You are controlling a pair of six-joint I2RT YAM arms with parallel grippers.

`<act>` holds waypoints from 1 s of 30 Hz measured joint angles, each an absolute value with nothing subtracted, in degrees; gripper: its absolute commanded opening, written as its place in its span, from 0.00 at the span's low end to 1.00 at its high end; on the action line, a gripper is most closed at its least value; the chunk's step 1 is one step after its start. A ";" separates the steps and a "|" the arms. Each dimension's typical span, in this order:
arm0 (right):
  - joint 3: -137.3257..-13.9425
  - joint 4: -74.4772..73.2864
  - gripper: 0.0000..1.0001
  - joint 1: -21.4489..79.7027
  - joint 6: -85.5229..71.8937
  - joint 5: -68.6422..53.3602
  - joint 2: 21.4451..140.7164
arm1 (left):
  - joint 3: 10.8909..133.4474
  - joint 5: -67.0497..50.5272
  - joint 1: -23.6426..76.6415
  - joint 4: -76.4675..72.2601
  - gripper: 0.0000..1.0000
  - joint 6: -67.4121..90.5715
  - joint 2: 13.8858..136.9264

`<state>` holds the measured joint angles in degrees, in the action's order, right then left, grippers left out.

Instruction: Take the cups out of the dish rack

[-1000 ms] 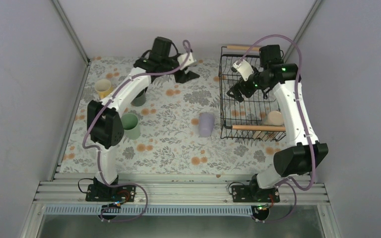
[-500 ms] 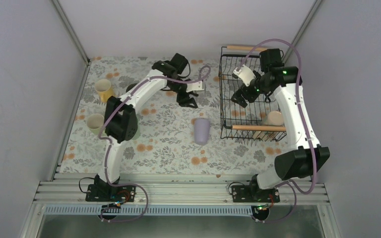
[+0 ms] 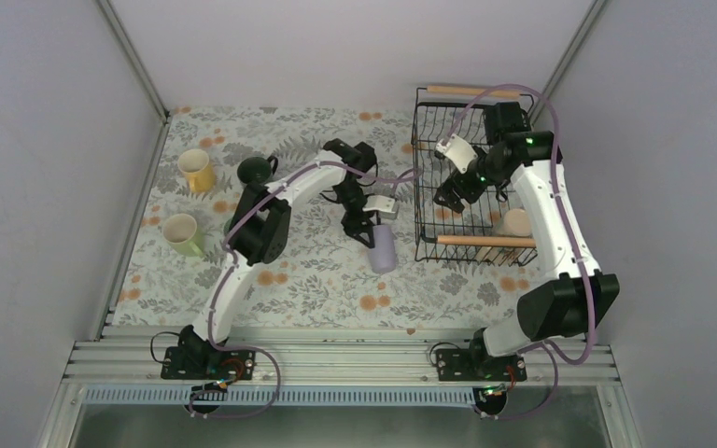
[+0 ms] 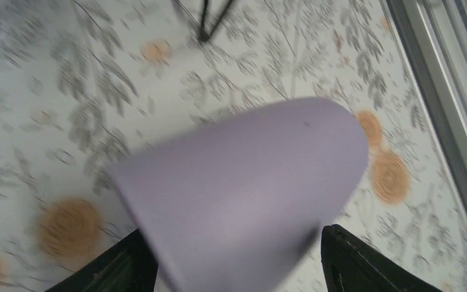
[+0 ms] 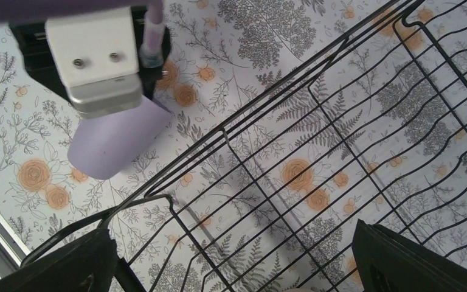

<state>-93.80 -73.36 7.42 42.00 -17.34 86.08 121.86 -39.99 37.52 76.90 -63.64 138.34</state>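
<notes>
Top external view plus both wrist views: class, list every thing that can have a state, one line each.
yellow cup: upright on table.
dark green cup: upright on table.
light green cup: upright on table.
lavender cup: lying on its side on table, between fingers of left gripper.
beige cup: upside down inside dish rack.
dish rack: on table, one cup visible inside.
left gripper: straddling lavender cup; grip unclear.
right gripper: open, empty, above dish rack.

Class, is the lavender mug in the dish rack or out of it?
Out: the lavender mug sits on the floral table, left of the dish rack.
</notes>
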 measured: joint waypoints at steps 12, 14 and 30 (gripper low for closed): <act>-91.33 -73.30 1.00 7.42 42.02 -17.67 85.21 | 128.42 -43.90 37.69 76.88 0.27 -60.34 141.29; -91.35 -73.30 1.00 7.42 42.02 -17.67 84.99 | 126.56 -43.72 37.78 76.86 0.36 -59.61 141.29; -91.35 -73.03 1.00 7.42 41.95 -16.84 82.11 | 128.57 -47.31 39.03 79.09 0.02 -56.38 141.27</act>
<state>-91.35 -73.03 7.42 41.95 -16.84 82.11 128.57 -47.31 39.03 79.09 -56.38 141.27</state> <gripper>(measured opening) 0.996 0.044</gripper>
